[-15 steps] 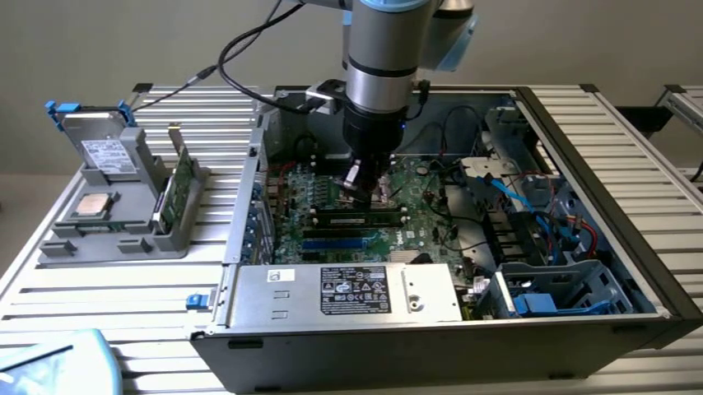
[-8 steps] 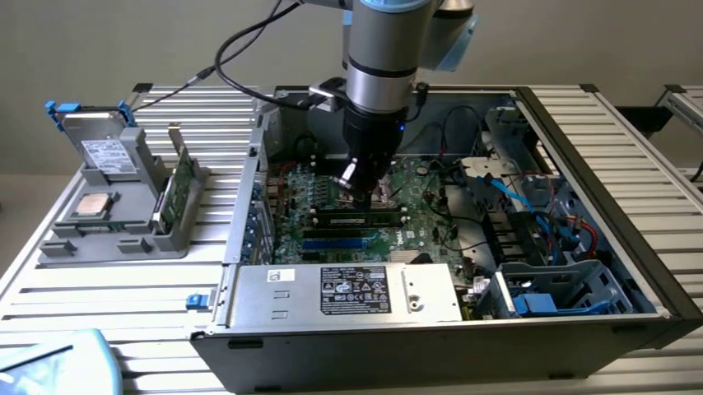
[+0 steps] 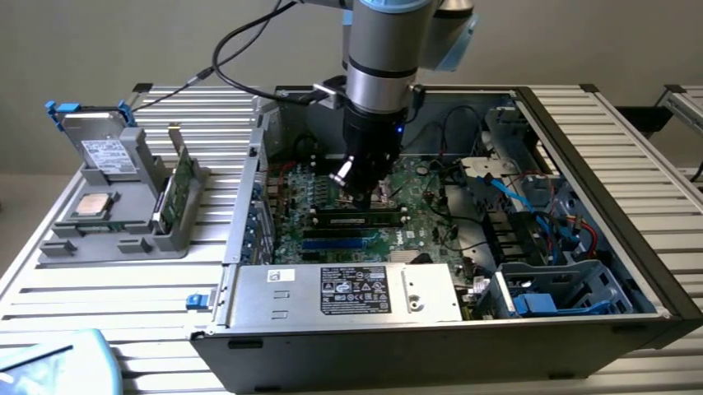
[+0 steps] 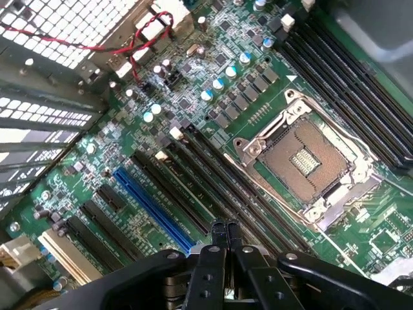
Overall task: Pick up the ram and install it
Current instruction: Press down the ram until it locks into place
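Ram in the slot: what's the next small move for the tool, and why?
Probably a short press straight down. The tool is shut, tips right above the ram, which lies along a black slot on the motherboard; I can't tell if it's fully seated.

The motherboard [image 3: 363, 206] is open from above. Case walls [image 3: 571, 164] ring it, and cables [image 3: 516, 197] crowd the side toward the exterior view's right.

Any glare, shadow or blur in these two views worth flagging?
Exterior view: even light, the computer case interior shadowed, a blurred pale object in the near corner. Wrist view: motherboard bright and sharp, the gripper dark and soft up close, washed-out glare behind the grille.
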Controlling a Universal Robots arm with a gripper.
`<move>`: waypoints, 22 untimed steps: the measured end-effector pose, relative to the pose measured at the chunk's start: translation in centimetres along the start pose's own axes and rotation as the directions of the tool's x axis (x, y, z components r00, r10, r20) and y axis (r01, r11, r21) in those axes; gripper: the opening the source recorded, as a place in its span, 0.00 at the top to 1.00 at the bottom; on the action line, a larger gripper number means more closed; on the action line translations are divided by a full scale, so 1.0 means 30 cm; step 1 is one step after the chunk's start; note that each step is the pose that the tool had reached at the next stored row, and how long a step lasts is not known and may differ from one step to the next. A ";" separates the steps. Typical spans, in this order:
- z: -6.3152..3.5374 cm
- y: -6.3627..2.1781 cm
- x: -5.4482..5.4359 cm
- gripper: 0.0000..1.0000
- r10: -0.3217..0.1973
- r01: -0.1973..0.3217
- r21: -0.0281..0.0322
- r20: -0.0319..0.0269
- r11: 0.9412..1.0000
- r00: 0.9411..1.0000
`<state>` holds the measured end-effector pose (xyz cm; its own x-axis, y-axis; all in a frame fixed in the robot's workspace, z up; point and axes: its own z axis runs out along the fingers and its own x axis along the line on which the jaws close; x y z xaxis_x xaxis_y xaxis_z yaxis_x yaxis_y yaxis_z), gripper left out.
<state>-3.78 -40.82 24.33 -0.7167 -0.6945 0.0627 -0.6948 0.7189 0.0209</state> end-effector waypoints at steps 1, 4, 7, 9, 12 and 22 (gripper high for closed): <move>0.000 0.000 0.000 0.89 0.016 -0.016 -0.001 0.000 1.000 1.000; 0.000 0.000 0.000 0.89 0.063 -0.063 -0.004 0.002 0.998 0.998; 0.001 0.000 0.000 0.89 0.110 -0.110 -0.006 0.003 0.994 0.994; 0.001 0.000 0.000 0.89 0.142 -0.142 -0.008 0.003 0.990 0.990; 0.002 0.000 0.000 0.89 0.188 -0.188 -0.011 0.004 0.982 0.982; 0.005 0.000 0.000 0.89 0.331 -0.331 -0.017 0.006 0.944 0.944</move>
<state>-3.78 -40.82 24.19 -0.9066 -0.4176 0.0604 -0.4174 0.9086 0.0158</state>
